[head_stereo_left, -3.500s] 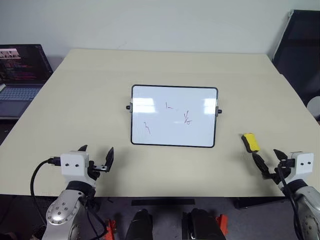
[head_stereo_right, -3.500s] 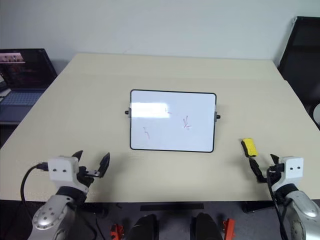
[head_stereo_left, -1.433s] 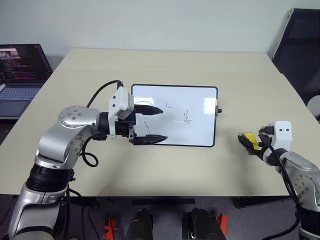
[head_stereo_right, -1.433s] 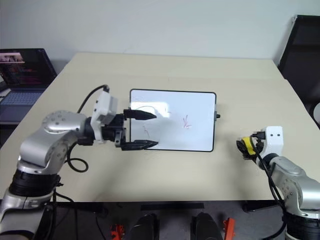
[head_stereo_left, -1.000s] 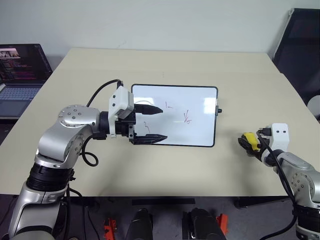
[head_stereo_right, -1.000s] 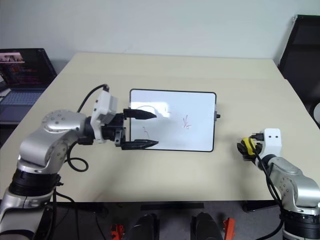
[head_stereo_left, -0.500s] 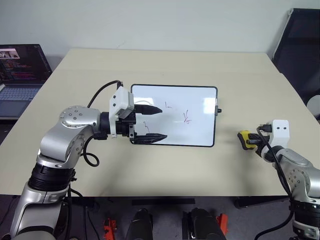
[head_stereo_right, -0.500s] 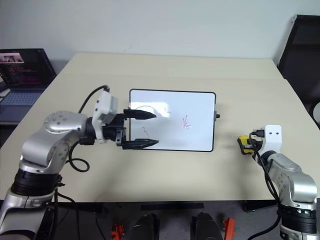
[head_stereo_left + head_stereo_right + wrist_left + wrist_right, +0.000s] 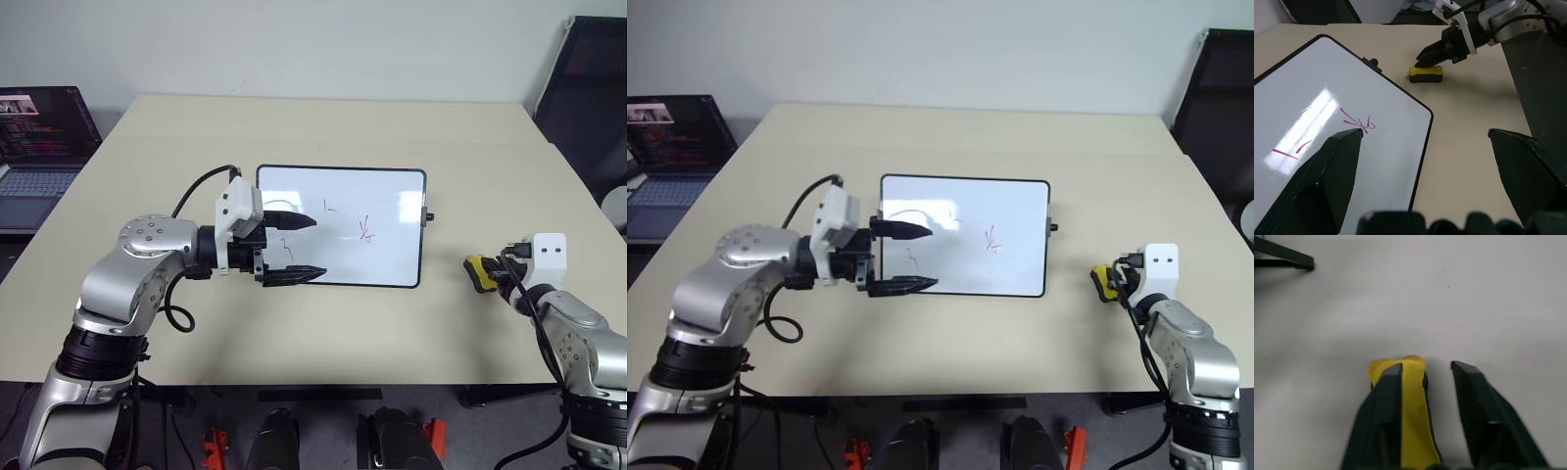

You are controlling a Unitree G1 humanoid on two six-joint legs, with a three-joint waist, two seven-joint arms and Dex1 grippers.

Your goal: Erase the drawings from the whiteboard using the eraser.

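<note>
The whiteboard (image 9: 341, 227) stands in the middle of the table, with three small reddish and dark drawings (image 9: 366, 231) on it. My left gripper (image 9: 296, 246) is open and level at the board's left edge, one finger in front of the board and one in front of its lower frame. To the right of the board the yellow eraser (image 9: 477, 271) lies on the table. My right gripper (image 9: 1427, 367) is open around the eraser (image 9: 1413, 401), which lies against one finger with a gap to the other.
An open laptop (image 9: 39, 137) stands off the table's far left corner. A black chair (image 9: 593, 98) is at the back right. Bare beige table (image 9: 323, 333) stretches between the board and the near edge.
Both arms have come up from the near edge: the left gripper to the board's left side, the right gripper to the eraser. The eraser has slid slightly towards the board. The left arm has barely moved lately.
</note>
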